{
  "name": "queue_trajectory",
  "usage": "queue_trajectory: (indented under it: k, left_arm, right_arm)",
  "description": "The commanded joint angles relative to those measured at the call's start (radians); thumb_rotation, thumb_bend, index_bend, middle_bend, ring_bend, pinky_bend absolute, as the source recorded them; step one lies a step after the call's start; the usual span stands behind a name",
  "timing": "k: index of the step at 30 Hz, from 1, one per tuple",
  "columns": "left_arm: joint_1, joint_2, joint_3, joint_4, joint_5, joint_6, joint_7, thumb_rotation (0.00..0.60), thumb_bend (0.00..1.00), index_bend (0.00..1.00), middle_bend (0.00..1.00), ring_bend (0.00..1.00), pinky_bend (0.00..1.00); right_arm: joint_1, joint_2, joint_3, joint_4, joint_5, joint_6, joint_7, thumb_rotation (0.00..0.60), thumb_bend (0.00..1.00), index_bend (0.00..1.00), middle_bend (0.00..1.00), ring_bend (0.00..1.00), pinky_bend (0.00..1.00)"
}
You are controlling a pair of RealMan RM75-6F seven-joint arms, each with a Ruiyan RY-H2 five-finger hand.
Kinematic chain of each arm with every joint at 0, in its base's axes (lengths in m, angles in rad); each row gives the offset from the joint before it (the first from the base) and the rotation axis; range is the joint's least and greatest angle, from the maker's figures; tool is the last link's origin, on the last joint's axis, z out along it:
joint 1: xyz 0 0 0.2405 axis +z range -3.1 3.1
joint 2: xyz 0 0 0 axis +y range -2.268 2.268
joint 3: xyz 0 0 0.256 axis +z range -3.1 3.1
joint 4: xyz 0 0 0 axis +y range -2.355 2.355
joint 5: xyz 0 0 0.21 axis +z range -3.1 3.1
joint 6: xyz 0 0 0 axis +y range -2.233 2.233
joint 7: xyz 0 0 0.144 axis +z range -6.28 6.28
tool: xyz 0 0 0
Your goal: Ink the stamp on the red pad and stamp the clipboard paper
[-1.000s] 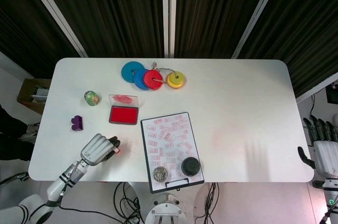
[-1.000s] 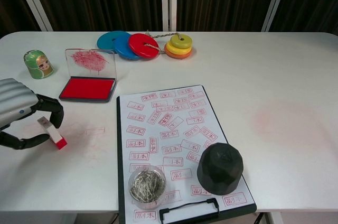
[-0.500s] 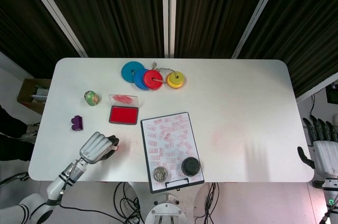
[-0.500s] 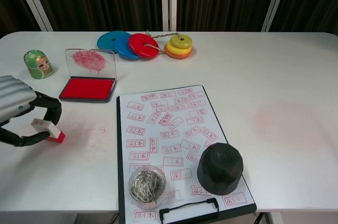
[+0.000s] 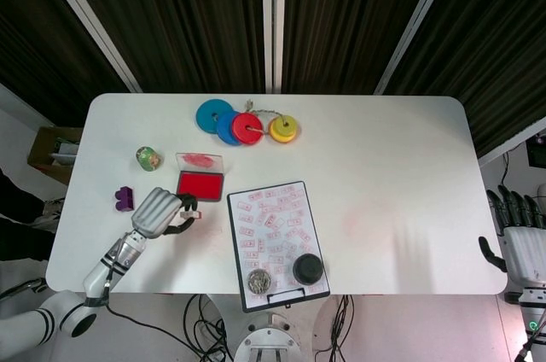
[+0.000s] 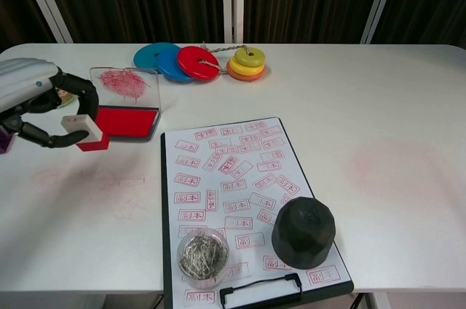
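Note:
My left hand (image 5: 159, 211) (image 6: 38, 99) holds a small white stamp with a red base (image 6: 88, 132) (image 5: 194, 215), lifted just in front of the red ink pad (image 6: 124, 122) (image 5: 200, 184). The pad lies open with its clear, red-smeared lid (image 6: 124, 84) standing up behind it. The clipboard (image 5: 275, 242) (image 6: 171, 251) carries paper (image 6: 229, 178) covered with several red stamp marks. My right hand (image 5: 519, 242) hangs open beyond the table's right edge, away from everything.
A black dome-shaped object (image 6: 303, 230) and a small jar of paper clips (image 6: 202, 254) sit on the clipboard's near end. Coloured discs on a string (image 6: 196, 62) lie at the back. A small green doll (image 5: 148, 158) and a purple block (image 5: 124, 198) sit left.
My left hand has lifted the stamp off the table and carried it away from me, up to the front edge of the ink pad. The right hand is unchanged.

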Motion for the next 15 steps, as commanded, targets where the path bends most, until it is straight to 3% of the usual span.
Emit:
queue_trajectory:
  k: [1, 7, 15]
  left_arm:
    - [-0.065, -0.023, -0.060, 0.033, -0.062, -0.077, -0.092, 0.600, 0.41, 0.66, 0.65, 1.00, 1.00]
    - [-0.126, -0.086, -0.099, 0.163, -0.111, -0.148, -0.170, 0.600, 0.42, 0.68, 0.68, 1.00, 1.00]
    - [-0.161, -0.172, -0.091, 0.357, -0.129, -0.190, -0.225, 0.600, 0.42, 0.69, 0.68, 1.00, 1.00]
  right_arm:
    - [-0.001, 0.001, 0.001, 0.002, 0.003, -0.001, 0.001, 0.600, 0.28, 0.00, 0.00, 0.00, 0.00]
    - [-0.003, 0.005, 0.005, 0.005, 0.013, 0.000, 0.005, 0.600, 0.28, 0.00, 0.00, 0.00, 0.00]
    - [-0.005, 0.009, 0.009, 0.007, 0.025, -0.002, 0.006, 0.600, 0.28, 0.00, 0.00, 0.00, 0.00]
